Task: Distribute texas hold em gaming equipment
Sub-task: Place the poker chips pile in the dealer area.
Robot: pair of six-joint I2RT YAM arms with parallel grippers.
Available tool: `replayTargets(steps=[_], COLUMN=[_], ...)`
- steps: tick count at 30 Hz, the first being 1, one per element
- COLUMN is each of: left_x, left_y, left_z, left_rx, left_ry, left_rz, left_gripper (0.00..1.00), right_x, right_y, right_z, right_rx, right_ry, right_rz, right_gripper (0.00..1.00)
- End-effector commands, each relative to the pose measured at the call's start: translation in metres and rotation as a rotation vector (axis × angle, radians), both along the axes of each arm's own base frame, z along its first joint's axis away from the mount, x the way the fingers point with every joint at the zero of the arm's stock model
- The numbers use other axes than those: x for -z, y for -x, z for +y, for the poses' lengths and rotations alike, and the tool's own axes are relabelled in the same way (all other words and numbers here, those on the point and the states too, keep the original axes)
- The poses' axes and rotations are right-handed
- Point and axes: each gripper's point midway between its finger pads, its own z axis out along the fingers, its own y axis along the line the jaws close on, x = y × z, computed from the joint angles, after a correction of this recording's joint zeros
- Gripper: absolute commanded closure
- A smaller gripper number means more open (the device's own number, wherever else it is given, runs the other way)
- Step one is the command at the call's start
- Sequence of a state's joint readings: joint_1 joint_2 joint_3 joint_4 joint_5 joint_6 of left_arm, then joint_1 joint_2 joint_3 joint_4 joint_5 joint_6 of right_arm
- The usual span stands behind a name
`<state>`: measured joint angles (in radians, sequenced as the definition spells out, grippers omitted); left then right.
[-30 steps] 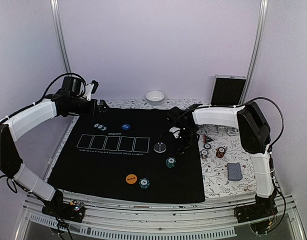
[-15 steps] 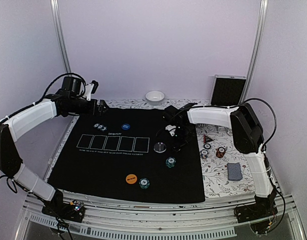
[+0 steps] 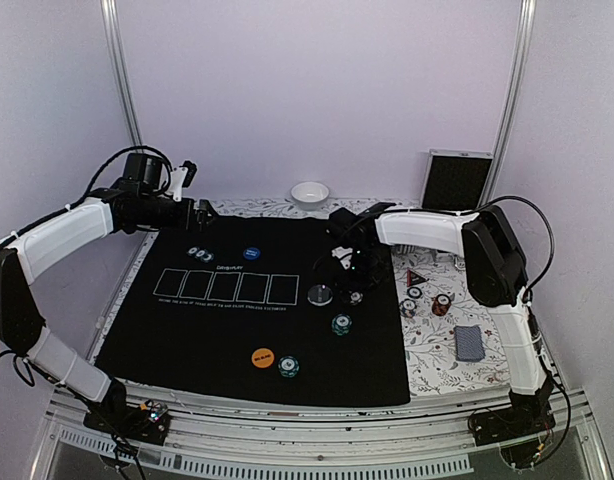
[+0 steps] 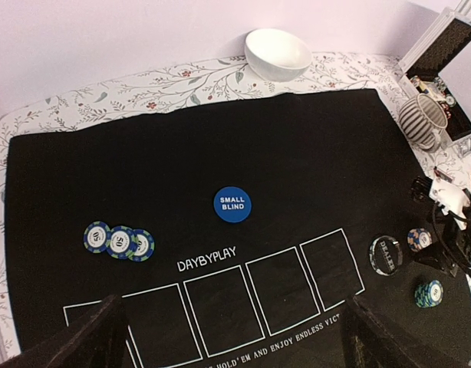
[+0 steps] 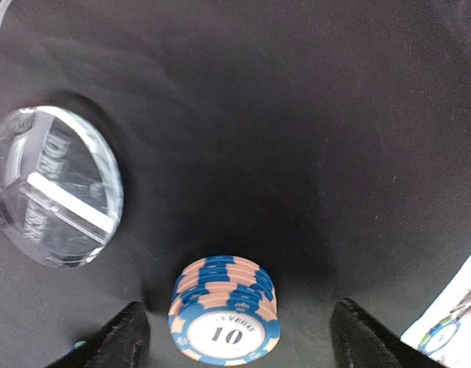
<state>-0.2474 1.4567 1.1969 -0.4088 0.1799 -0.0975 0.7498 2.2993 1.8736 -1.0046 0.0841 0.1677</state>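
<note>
Sitting flat on the black mat [image 3: 187, 330], right of its middle, is a stack of blue-and-peach chips [image 5: 224, 310] with a 10 on the top one. The right claw [image 5: 237, 307] hangs right over it, spread wide, one finger on each side with a clear gap to the chips, so it's got hold of nothing.

Just left of that stack is the clear dealer button [image 5: 51, 188], close but not touching. A bit nearer sits a green chip stack [image 3: 341, 324], and nearer again the orange disc [image 3: 262, 357] with a second green stack [image 3: 289, 367] just to its right. On the far-left part of the mat are three chips [image 4: 119, 241] overlapping in a row, and the blue disc [image 4: 232, 205] reading SMALL BLIND is to their right.

Off the mat, on the flowery cloth covering the desk [image 3: 437, 365], the right side has the red triangular marker [image 3: 415, 277], a few loose chips [image 3: 442, 303] and a deck of cards [image 3: 469, 342] face down.

The left claw [image 4: 234, 322] is up over the far-left end of the mat, fully spread and empty. A white bowl [image 4: 278, 54] sits at the far edge, and a ribbed mug [image 4: 419, 121] at far right.
</note>
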Motion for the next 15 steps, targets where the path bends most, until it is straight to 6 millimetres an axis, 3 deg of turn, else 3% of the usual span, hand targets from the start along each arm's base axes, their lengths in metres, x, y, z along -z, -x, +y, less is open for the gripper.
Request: replayTargets(steps=[1,3,5,7,9,11,15], left_x=[-0.003,-0.002,-0.002,-0.003,-0.003,-0.003,-0.005], left_y=[0.001,0.001,0.001,0.001,0.002,0.002,0.002], left_z=[0.001,0.002,0.002,0.002,0.001,0.001,0.001], left_rx=[0.012,0.012,0.011,0.012,0.014,0.017,0.015], left_ry=[0.002,0.003,0.003,0.003,0.005,0.007,0.007], left_rz=[-0.011,-0.01,-0.01,-0.011,-0.011,-0.01,-0.014], left_gripper=[0.02,0.02,0.02,0.02,0.02,0.02,0.02], right_x=[-0.036,-0.07,-0.107,-0.137,-0.154,-0.146,-0.108], right_y=[-0.009,-0.014,-0.018,-0.024,-0.024,-0.02,0.005], right_z=[0.017,0.027,0.03,0.02,0.001,-0.025,-0.067], right_rx=[-0.013,-0.024,-0.026,-0.006,0.031,0.082,0.156], right_ry=[-0.082,-0.159,-0.22,-0.243,-0.235,-0.187,-0.084], right_rz=[-0.05,-0.105,-0.177,-0.239,-0.271,-0.245,-0.148], right_gripper=[0.11,0.03,0.01,0.01,0.01,0.01,0.01])
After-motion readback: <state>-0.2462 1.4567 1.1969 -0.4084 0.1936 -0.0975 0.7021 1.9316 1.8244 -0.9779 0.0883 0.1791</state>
